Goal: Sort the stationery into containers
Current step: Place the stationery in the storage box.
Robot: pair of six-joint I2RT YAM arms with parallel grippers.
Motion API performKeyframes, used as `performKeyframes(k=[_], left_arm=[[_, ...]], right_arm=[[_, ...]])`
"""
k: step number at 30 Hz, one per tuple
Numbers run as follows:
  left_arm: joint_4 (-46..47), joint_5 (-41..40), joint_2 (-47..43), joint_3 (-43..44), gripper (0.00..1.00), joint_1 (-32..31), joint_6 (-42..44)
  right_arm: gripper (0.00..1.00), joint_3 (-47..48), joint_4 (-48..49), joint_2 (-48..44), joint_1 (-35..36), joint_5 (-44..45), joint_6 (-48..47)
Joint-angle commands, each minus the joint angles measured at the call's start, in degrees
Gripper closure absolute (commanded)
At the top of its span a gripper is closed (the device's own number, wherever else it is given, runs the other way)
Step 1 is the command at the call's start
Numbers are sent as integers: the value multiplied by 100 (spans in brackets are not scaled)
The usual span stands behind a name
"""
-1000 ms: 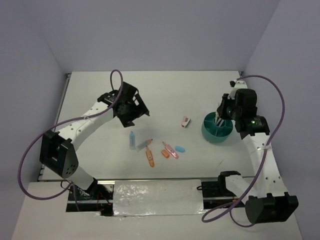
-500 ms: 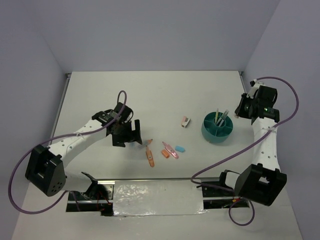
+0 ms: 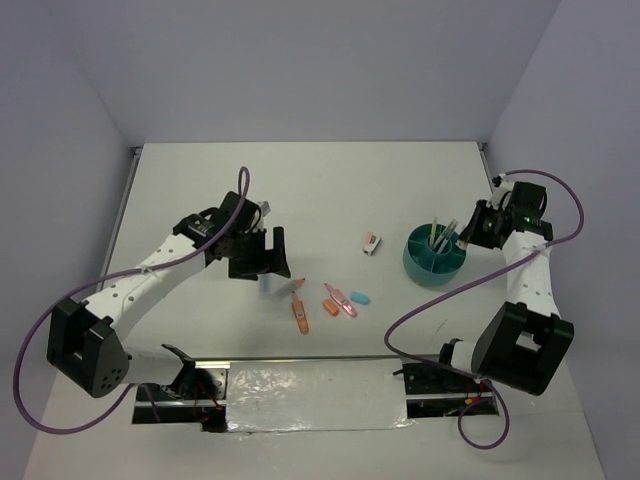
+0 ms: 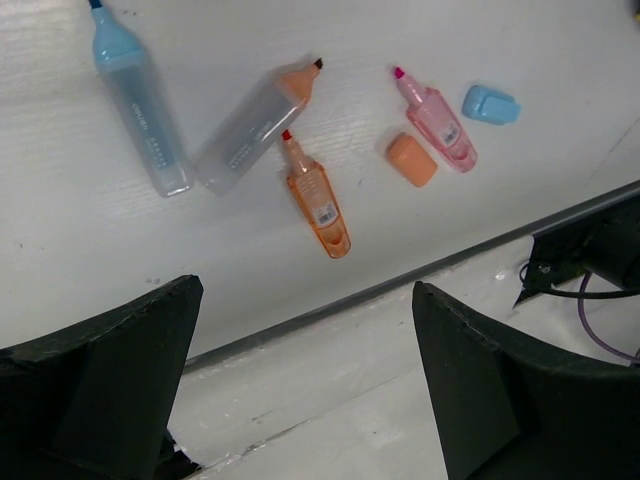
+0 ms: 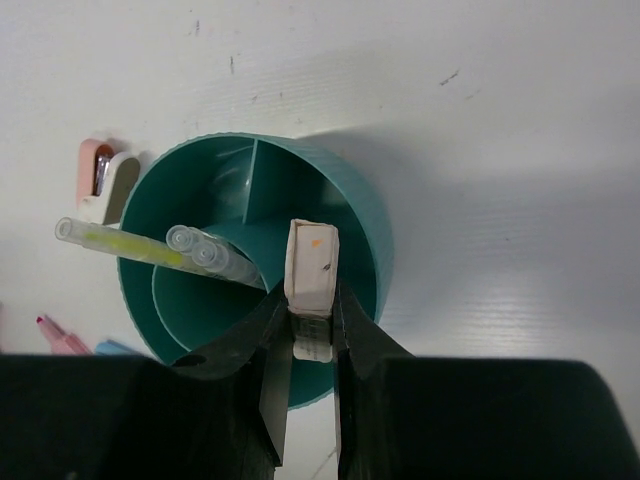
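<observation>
Left jaws hang wide open and empty above the loose pile on the desk [image 4: 520, 40] — blue tube [image 4: 135, 100], grey marker [image 4: 250, 125], orange highlighter [image 4: 315, 200], orange cap [image 4: 412, 160], pink highlighter [image 4: 435, 115] and blue cap [image 4: 490, 103], all lying flat and near one another. A pink-white clip [image 3: 371, 243] lies alone between the pile and the cup [image 5: 370, 220]. Right jaws pinch a white eraser [image 5: 312, 265] upright over the cup; which compartment sits under it I cannot tell. Pens [image 5: 150, 245] already lean inside. The step in hand, I judge, is dropping the eraser — it wants lining up clear of the dividers, then a release. The left arm's next move looks like a straight descent onto one pile item, probably the tube
</observation>
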Motion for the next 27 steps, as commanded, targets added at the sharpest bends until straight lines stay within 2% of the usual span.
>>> performKeyframes(k=[1, 4, 6, 12, 13, 14, 21, 27], left_arm=[[94, 290, -80, 357, 1, 40, 251], [68, 352, -45, 506, 1, 84, 304], [42, 361, -27, 603, 1, 102, 339], [42, 422, 26, 752, 1, 146, 401], [42, 448, 52, 770, 1, 154, 418], [42, 457, 61, 787, 1, 163, 427], [181, 519, 184, 910, 1, 172, 480], [367, 327, 763, 1253, 1, 14, 611]], right_arm=[[94, 67, 232, 81, -16, -332, -3], [86, -30, 302, 134, -16, -341, 14], [75, -39, 329, 116, -16, -341, 41], [66, -39, 311, 178, 2, -367, 58], [51, -48, 311, 152, 19, -306, 76], [47, -56, 311, 143, 20, -288, 67], [45, 206, 145, -94, 20, -209, 137], [46, 672, -136, -463, 20, -288, 365]])
